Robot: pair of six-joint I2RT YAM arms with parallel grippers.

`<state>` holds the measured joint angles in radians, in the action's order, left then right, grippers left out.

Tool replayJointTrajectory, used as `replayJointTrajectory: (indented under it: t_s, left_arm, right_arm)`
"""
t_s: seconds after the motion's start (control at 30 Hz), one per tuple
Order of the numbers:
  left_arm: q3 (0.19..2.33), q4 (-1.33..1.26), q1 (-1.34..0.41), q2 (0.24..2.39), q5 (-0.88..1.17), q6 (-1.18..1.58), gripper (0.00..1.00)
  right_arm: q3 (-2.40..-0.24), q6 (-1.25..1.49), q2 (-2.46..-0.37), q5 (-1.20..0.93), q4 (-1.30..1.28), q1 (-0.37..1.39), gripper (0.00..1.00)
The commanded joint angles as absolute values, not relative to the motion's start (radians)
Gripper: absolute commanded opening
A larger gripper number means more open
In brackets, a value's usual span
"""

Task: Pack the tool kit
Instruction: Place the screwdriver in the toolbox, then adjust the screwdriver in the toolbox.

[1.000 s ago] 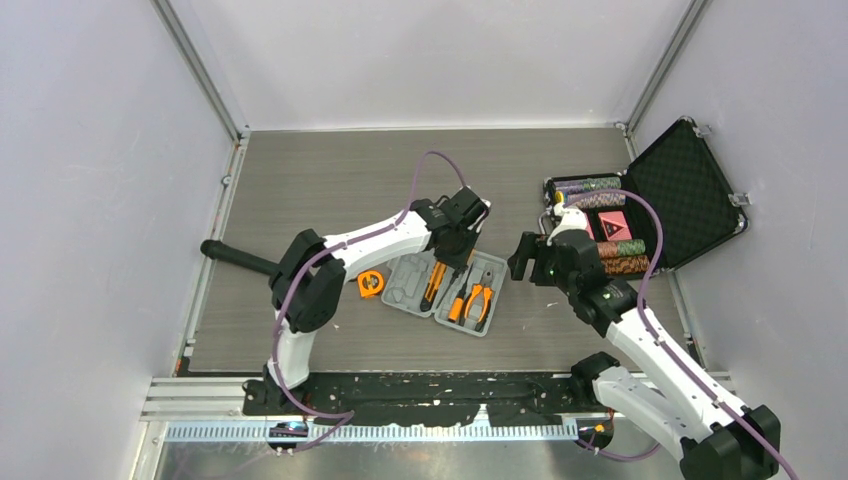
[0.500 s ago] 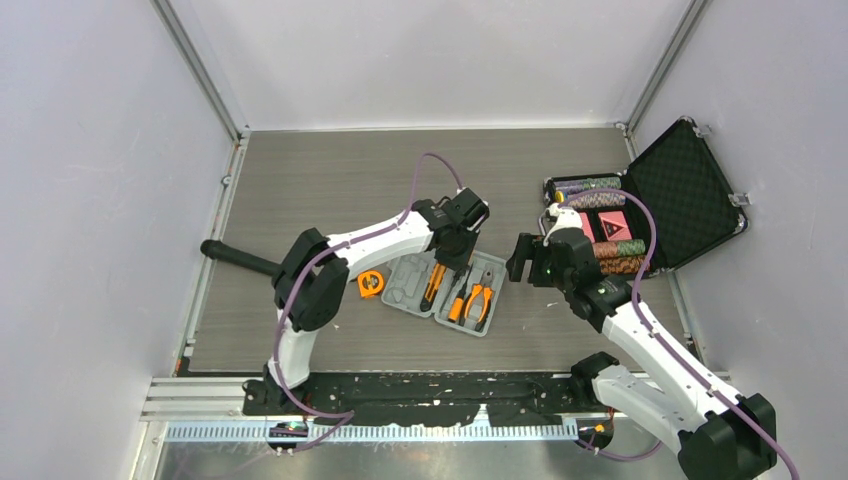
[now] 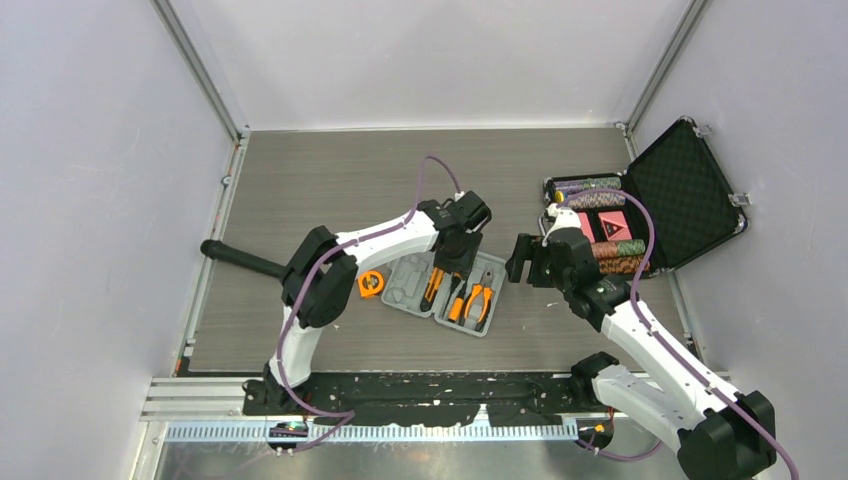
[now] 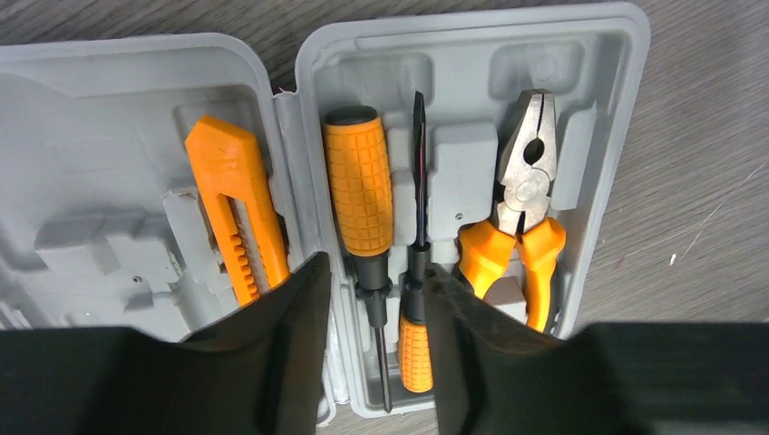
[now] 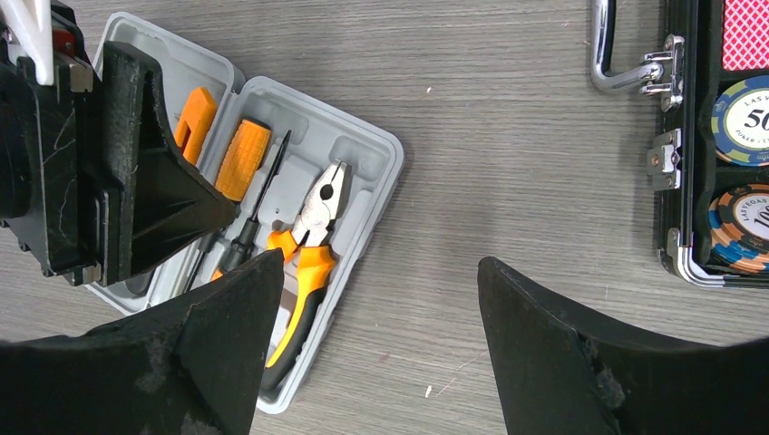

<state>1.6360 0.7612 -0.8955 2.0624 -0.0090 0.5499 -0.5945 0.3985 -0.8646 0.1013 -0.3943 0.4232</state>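
The grey tool case (image 3: 445, 290) lies open and flat at the middle of the counter (image 3: 330, 180). One half holds an orange utility knife (image 4: 236, 213). The other holds a fat orange-handled screwdriver (image 4: 358, 195), a slim screwdriver (image 4: 417, 181) laid the opposite way, and orange-handled pliers (image 4: 521, 217). An orange tape measure (image 3: 371, 284) sits on the counter just beside the case's left end, outside it. To the right, well apart, a black foam-lined case (image 3: 685, 190) stands open with poker chips (image 5: 748, 109) in rows, its chrome handle (image 5: 603, 45) facing the tool case. A black rod (image 3: 238, 258) sticks out leftward from behind the left arm's elbow.

The left arm bends at that elbow and runs right, its wrist over the tool case. The left fingers (image 4: 290, 344) point down, partly spread, straddling the fat screwdriver's shaft and gripping nothing. From the right wrist, they hide much of the knife half. The right arm reaches in from the near right, its wrist between the two cases. The right fingers (image 5: 227, 344) are spread wide over bare counter, empty.
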Motion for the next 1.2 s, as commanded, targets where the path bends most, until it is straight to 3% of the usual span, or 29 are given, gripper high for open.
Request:
replayJointTrajectory:
  t_s: [0.0,0.47,0.87,1.17]
  left_arm:
    - [1.67,0.768,-0.901,2.029,-0.034,0.553,0.47]
    - [1.489,0.835,-0.907,1.818,-0.058,0.559,0.49]
    - [1.361,0.89,-0.928,1.767,-0.012,0.579,0.46]
    - [1.375,0.877,-0.928,1.789,0.032,0.6,0.44]
  right_arm:
    - [-0.6,0.405,-0.86,0.095,-0.377,0.419,0.83]
    - [-0.63,0.418,-0.957,-0.094,-0.276,0.42,0.77]
    - [-0.726,0.522,-1.296,-0.321,-0.036,0.422,0.47]
    - [-0.768,0.599,-1.496,-0.407,0.119,0.429,0.35]
